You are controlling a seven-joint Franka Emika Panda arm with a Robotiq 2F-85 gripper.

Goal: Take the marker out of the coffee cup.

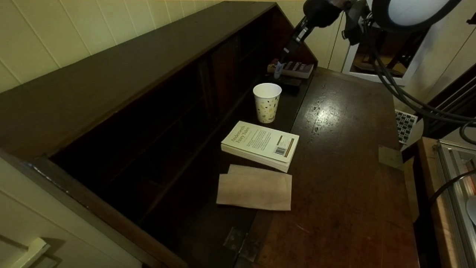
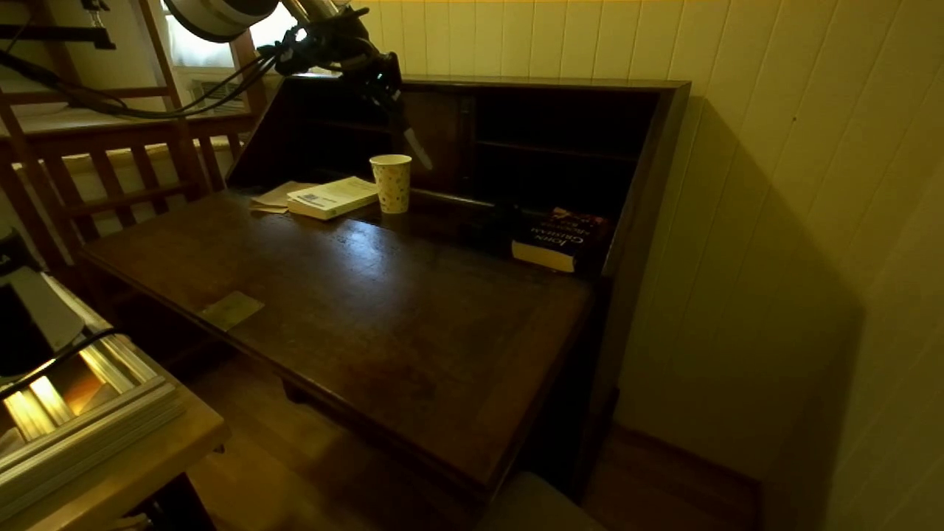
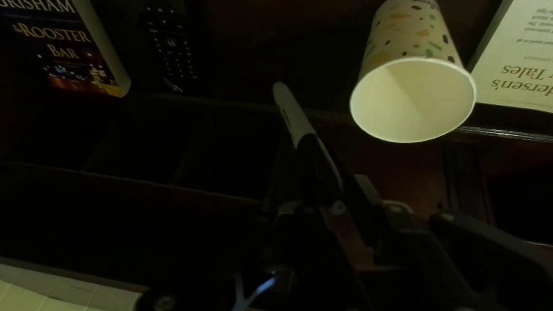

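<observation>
The coffee cup, a tapered paper cup with a speckled pattern, stands upright on the desk in both exterior views (image 1: pixel 267 108) (image 2: pixel 392 188). Its white inside looks empty in the wrist view (image 3: pixel 412 101). My gripper (image 1: pixel 287 52) is shut on the marker (image 1: pixel 278 70), whose pale end points down and away from the fingers. The marker is outside the cup, in the air on the dark book's side of it. It also shows in an exterior view (image 2: pixel 418 150) and in the wrist view (image 3: pixel 293 112). The fingers are very dark in the wrist view (image 3: pixel 322 172).
A white book (image 1: pixel 260 145) lies close to the cup, with brown folded paper (image 1: pixel 256 191) beside it. A dark book (image 2: pixel 557 240) and a black remote (image 3: pixel 170 43) lie at the desk's other end. The cubbyhole shelf (image 2: pixel 560 147) rises behind.
</observation>
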